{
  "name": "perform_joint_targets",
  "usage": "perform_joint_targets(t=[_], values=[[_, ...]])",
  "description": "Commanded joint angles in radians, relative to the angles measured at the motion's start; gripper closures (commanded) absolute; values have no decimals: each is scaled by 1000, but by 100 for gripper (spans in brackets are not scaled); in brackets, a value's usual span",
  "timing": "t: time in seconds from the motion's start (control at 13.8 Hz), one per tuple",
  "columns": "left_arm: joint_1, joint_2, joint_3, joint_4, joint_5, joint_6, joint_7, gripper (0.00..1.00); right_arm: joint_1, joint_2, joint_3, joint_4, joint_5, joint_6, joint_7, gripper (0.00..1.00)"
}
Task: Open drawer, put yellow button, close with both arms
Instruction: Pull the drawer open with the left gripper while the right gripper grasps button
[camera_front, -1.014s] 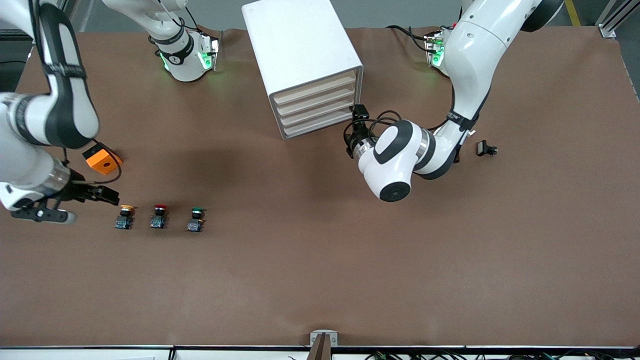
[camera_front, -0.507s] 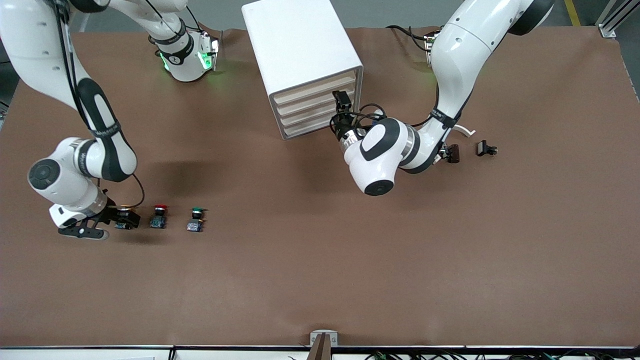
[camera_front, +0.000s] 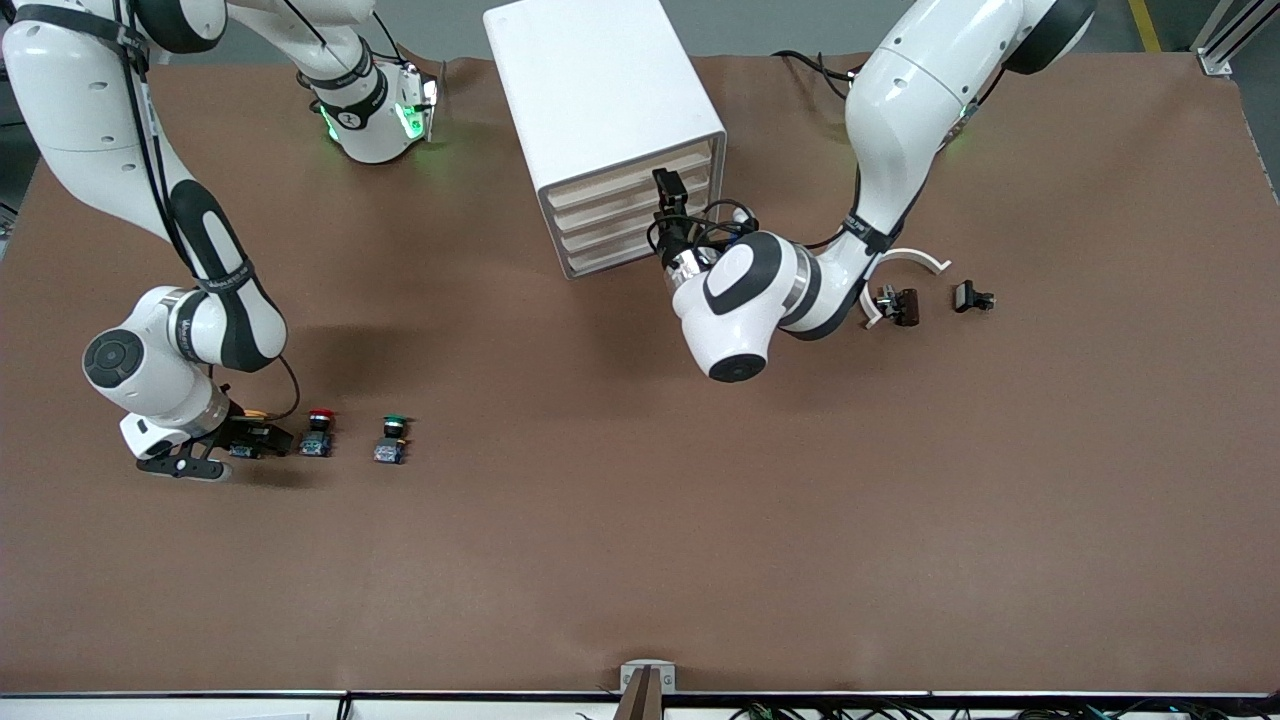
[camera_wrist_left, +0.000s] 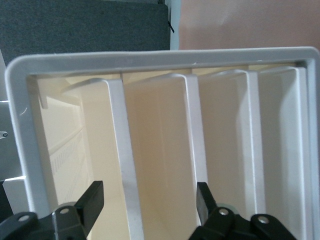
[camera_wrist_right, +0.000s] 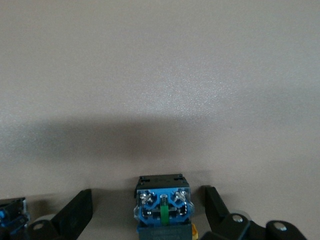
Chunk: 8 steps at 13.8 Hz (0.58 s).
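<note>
The white cabinet (camera_front: 600, 90) stands at the table's middle near the bases, its four cream drawer fronts (camera_front: 620, 205) all shut. My left gripper (camera_front: 666, 190) is open right at the upper drawer fronts. In the left wrist view its fingers straddle a white slat edge (camera_wrist_left: 127, 190) of the drawers, the gripper (camera_wrist_left: 149, 200) touching nothing clearly. The yellow button (camera_front: 257, 413) stands toward the right arm's end of the table, mostly hidden by my right gripper (camera_front: 255, 438). In the right wrist view its blue base (camera_wrist_right: 162, 206) sits between the open fingers of that gripper (camera_wrist_right: 147, 210).
A red button (camera_front: 320, 432) and a green button (camera_front: 392, 438) stand in a row beside the yellow one. Two small black parts (camera_front: 898, 305) (camera_front: 972, 297) and a white curved piece (camera_front: 905, 262) lie toward the left arm's end.
My right gripper came down from beside the yellow button to straddle it. My left gripper moved in along the cabinet to the upper drawer fronts.
</note>
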Motion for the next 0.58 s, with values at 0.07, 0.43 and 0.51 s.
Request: perform_joint_targets(t=[0.07,0.43,0.51], values=[[-34,22,5,24,-36,-16,-35,28,-16,-28,13,26,-3,-124,-14,0],[-48,27,5,22,-52,-16,-36,63,-17,-36,13,29,-2,-137,-14,0],[-48,30,5,22,-52,-16,-36,70,-20,-36,13,29,-3,-135,-16,0]])
